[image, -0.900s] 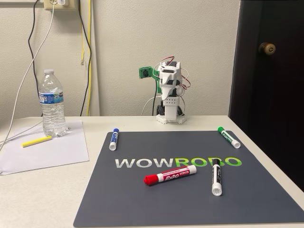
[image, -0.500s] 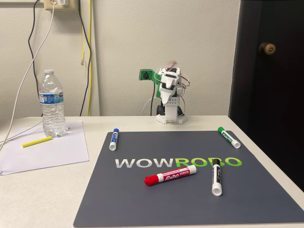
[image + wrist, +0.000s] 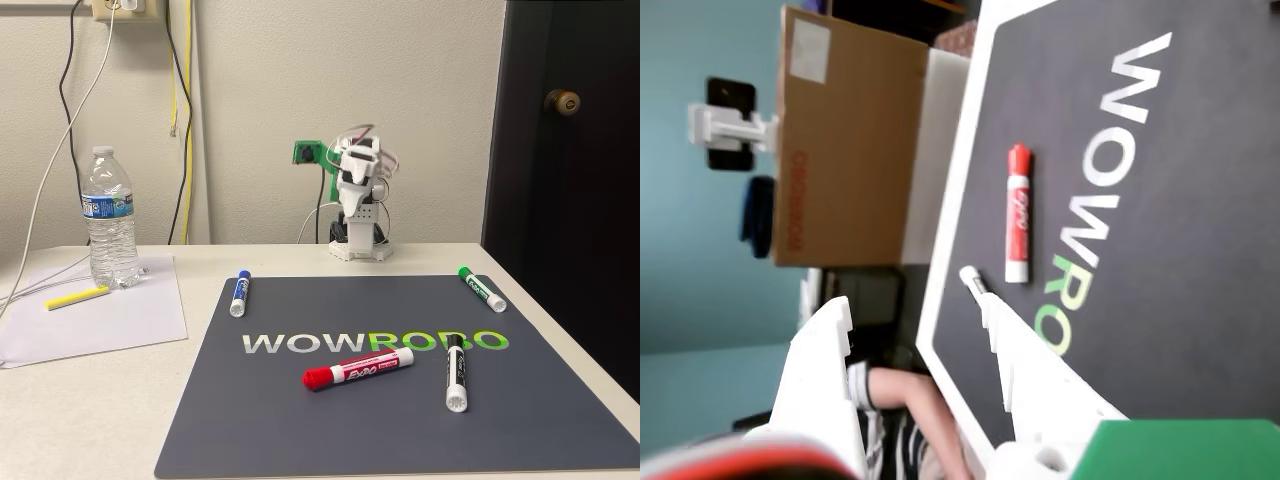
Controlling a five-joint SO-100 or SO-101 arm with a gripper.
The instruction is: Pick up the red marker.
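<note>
The red marker (image 3: 358, 369) lies on the dark mat (image 3: 300, 420) just below the WOWROBO lettering, red cap to the left in the fixed view. The wrist view shows the same red marker (image 3: 1017, 215) on the mat (image 3: 1200, 200), well ahead of my fingers. My gripper (image 3: 350, 204) is folded up on its base at the back of the table, far from the marker. In the wrist view the gripper (image 3: 912, 305) stands open, with nothing between its white fingers.
A black-capped marker (image 3: 456, 372) lies right of the red one. A blue-capped marker (image 3: 240, 292) and a green-capped marker (image 3: 481, 288) lie near the mat's far corners. At left are a water bottle (image 3: 110, 215), a yellow highlighter (image 3: 77, 297) and paper (image 3: 100, 325). A cardboard box (image 3: 845, 140) and a person's arm (image 3: 910, 395) lie beyond the table.
The arm's wrist has risen and turned slightly at the back of the table. The markers have not moved.
</note>
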